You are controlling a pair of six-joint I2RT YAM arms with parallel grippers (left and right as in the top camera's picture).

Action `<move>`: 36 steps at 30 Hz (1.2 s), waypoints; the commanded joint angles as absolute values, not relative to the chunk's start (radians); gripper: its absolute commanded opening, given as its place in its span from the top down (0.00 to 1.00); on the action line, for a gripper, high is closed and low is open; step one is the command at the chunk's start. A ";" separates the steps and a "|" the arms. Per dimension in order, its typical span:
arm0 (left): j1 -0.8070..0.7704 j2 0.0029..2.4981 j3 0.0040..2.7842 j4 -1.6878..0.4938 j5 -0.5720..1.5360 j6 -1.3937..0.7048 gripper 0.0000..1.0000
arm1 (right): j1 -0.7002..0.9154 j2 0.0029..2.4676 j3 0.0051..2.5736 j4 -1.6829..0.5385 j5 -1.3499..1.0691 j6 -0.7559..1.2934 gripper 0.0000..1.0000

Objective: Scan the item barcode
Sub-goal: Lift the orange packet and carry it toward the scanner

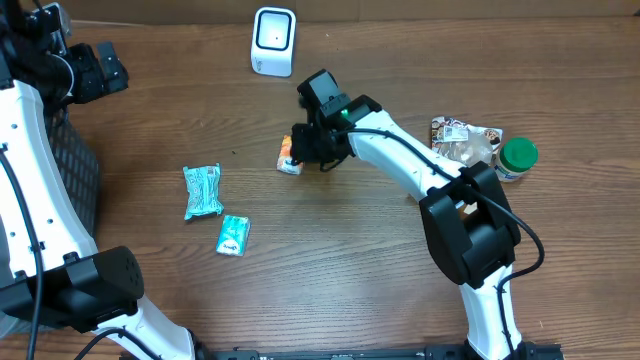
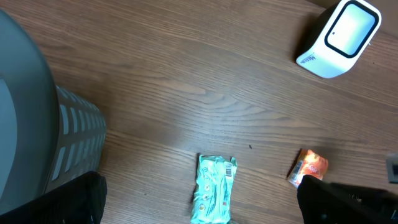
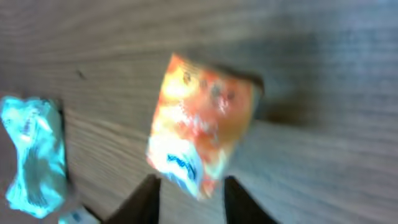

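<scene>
Your right gripper (image 3: 193, 196) has its two fingers parted a little. The lower corner of the orange snack packet (image 3: 202, 124) dips between the tips, and as far as the blurred wrist view shows, neither finger presses on it. From overhead, that packet lies on the wooden table (image 1: 400, 300) just beside the gripper, below the white barcode scanner (image 1: 273, 41) and well apart from it. Your left gripper (image 2: 199, 186) hangs at the far left corner with its fingers spread wide and nothing between them, beside a dark slatted basket (image 1: 75, 170). Two teal packets lie left of the orange one: a larger packet (image 1: 203, 190) and a smaller packet (image 1: 232, 235) near it. On the right, a crinkled snack bag (image 1: 462, 140) touches a green-lidded jar (image 1: 517, 157).
</scene>
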State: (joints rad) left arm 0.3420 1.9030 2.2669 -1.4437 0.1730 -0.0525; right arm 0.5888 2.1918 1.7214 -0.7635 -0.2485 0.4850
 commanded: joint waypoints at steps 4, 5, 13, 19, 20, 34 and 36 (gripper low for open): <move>0.340 1.903 2.273 -1.440 0.184 -0.059 0.00 | 0.582 2.173 1.681 -0.738 -0.264 0.663 0.66; 0.340 1.903 2.273 -1.440 0.184 -0.059 0.00 | 0.582 2.173 1.673 -0.728 -0.264 0.669 0.66; 0.340 1.903 2.273 -1.440 0.184 -0.059 0.00 | 0.591 2.241 1.621 -0.643 -0.271 0.733 0.77; 0.340 1.903 2.273 -1.440 0.184 -0.060 0.00 | 0.601 2.292 1.621 -0.618 -0.317 0.733 0.85; 0.340 1.903 2.273 -1.440 0.184 -0.060 0.00 | 0.601 2.292 1.621 -0.625 -0.317 0.733 0.89; 0.340 1.903 2.273 -1.440 0.184 -0.059 0.00 | 0.395 2.075 1.652 -0.631 -1.090 0.386 0.96; 0.340 1.903 2.273 -1.440 0.184 -0.059 0.00 | 0.357 2.040 1.652 -0.625 -1.188 0.365 0.96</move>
